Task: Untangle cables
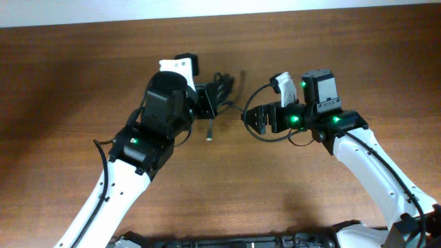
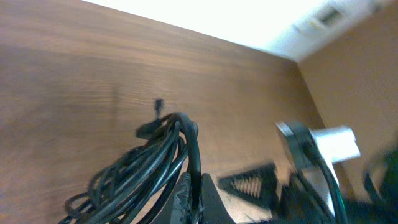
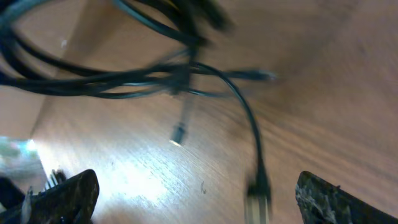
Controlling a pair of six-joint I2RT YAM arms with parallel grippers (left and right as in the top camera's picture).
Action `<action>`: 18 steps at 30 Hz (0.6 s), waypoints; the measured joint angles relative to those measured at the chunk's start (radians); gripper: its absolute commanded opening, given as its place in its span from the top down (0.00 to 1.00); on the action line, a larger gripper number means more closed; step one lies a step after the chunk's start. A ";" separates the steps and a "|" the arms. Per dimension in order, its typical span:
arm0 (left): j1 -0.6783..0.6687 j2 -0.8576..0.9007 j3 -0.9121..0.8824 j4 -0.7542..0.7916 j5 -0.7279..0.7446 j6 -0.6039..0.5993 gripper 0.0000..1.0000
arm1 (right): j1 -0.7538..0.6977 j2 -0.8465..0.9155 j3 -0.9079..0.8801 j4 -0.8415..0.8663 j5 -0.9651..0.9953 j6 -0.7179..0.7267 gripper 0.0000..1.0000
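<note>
Overhead looking down at a slant, both wrist views close, low, sharing the cables (image 2: pixel 147 163)

We're looking over all three views and we're not finding any text, label, brand, number or sign we can read.

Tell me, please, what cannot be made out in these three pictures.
1. Overhead: the left arm covers part of the cables; the knot is too small to follow.
2. Left wrist: the bottom edge cuts off the cables' lower loops and most of the left hand.
3. Right wrist: blur smears the cables; the top edge cuts off their loops; the plug at the bottom is unreadable.
</note>
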 measured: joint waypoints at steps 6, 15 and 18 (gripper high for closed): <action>0.008 0.000 0.000 0.003 0.341 0.208 1.00 | 0.000 0.000 0.000 0.023 -0.060 -0.193 0.01; 0.082 0.000 0.003 -0.089 0.486 0.211 1.00 | 0.000 0.000 0.000 0.003 0.044 -0.232 0.75; 0.082 0.000 0.003 -0.068 0.500 0.167 1.00 | 0.000 0.000 0.000 0.003 0.042 -0.230 0.63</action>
